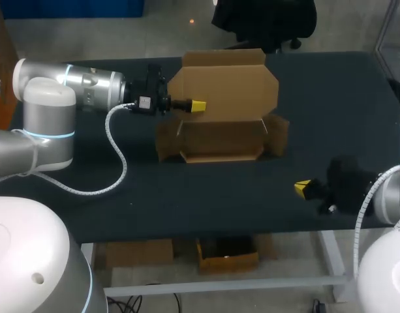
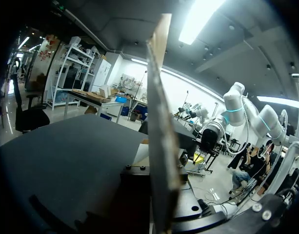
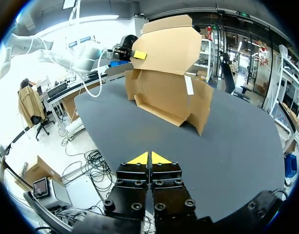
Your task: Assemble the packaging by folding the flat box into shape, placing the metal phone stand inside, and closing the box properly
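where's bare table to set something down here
Bare dark table between the half-folded brown cardboard box and the near edge, left of the right gripper. Also right of the box, toward the far corner. Crowded at its left: left gripper on the lid, white coiled cable.

Half-folded brown cardboard box [image 1: 220, 138] sits open, side flaps splayed, lid flap [image 1: 229, 85] raised.

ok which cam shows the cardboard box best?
Right wrist view: the whole cardboard box sits ahead, lid raised, with the left hand gripping the lid's edge. The head view shows it too, from above, with the lid foreshortened. The left wrist view shows only one panel, edge-on.
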`<action>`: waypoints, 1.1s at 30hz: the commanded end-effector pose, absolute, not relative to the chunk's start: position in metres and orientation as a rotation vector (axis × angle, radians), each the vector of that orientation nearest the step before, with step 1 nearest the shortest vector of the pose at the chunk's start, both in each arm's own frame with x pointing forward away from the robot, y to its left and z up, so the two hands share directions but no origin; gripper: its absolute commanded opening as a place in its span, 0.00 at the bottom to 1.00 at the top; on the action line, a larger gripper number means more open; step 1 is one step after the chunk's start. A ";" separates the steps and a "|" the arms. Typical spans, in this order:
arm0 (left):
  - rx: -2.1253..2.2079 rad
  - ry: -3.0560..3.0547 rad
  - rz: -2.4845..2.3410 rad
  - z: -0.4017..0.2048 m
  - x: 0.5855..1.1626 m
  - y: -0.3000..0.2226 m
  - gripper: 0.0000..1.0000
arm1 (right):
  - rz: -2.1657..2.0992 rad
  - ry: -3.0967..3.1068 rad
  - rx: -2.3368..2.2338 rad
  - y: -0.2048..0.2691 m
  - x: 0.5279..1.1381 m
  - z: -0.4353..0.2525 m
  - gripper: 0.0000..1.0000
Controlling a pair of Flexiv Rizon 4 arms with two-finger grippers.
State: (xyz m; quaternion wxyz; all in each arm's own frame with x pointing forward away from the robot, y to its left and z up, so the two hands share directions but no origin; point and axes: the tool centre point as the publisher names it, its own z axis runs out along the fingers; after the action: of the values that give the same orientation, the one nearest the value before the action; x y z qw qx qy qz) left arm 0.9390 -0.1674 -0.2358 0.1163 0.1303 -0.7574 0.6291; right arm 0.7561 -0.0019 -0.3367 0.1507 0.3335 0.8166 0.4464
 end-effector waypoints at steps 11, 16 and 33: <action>0.381 -2.224 1.840 -0.239 0.941 -0.167 0.00 | 1.291 2.323 0.950 0.006 0.761 -0.347 0.00; 0.372 -2.227 1.845 -0.242 0.942 -0.166 0.00 | 1.292 2.327 0.950 0.007 0.763 -0.348 0.00; 0.375 -2.227 1.841 -0.252 0.938 -0.169 0.00 | 1.278 2.346 0.940 0.012 0.766 -0.347 0.00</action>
State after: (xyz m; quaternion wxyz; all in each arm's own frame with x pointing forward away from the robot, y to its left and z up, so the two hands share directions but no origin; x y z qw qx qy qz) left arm 0.9366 -0.1673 -0.2454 0.1129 0.1279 -0.7595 0.6277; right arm 0.7664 0.0097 -0.3466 0.1512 0.3268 0.8186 0.4475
